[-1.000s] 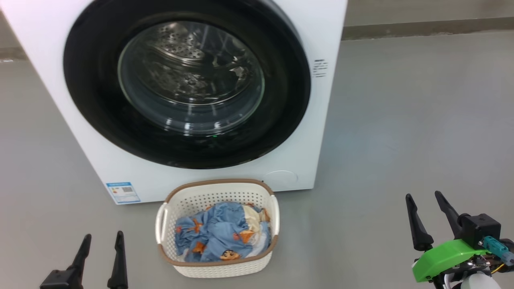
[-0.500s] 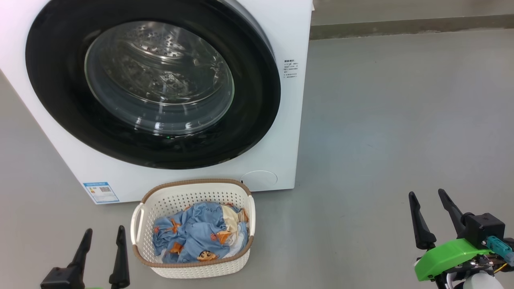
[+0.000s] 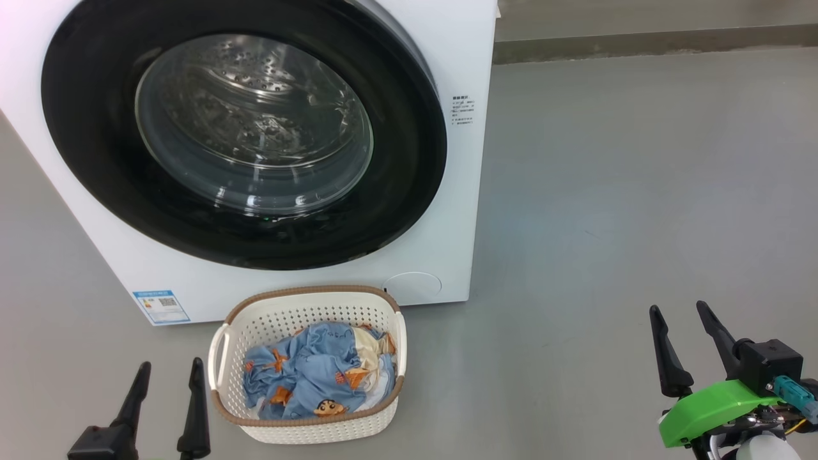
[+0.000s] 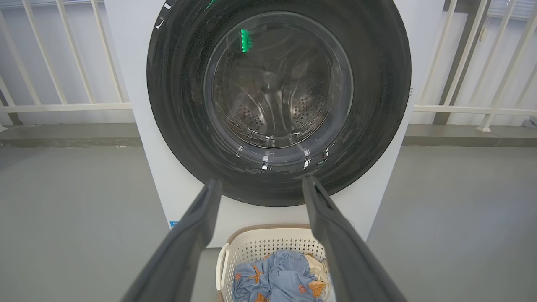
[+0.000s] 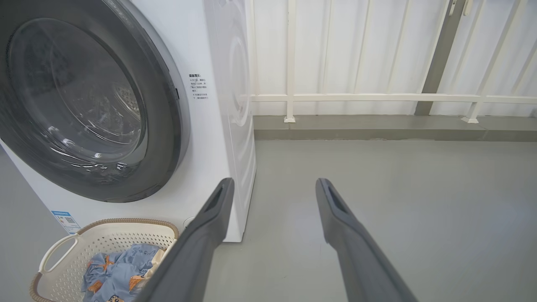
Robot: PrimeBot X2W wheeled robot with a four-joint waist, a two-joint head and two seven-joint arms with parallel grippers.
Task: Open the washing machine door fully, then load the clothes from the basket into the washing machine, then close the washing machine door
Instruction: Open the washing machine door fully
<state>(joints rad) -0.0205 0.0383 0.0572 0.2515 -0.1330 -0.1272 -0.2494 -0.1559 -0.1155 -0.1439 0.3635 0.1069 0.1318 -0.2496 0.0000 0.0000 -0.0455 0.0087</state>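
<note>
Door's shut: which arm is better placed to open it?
Probably left: the left claw faces the washing machine door squarely, while the right claw points past it at the floor.

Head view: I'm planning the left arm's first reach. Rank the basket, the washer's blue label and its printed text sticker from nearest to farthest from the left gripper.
1. The basket, on the floor just right of the left gripper.
2. The blue label, ahead, low on the washing machine front.
3. The printed text sticker, high, right of the door.
</note>
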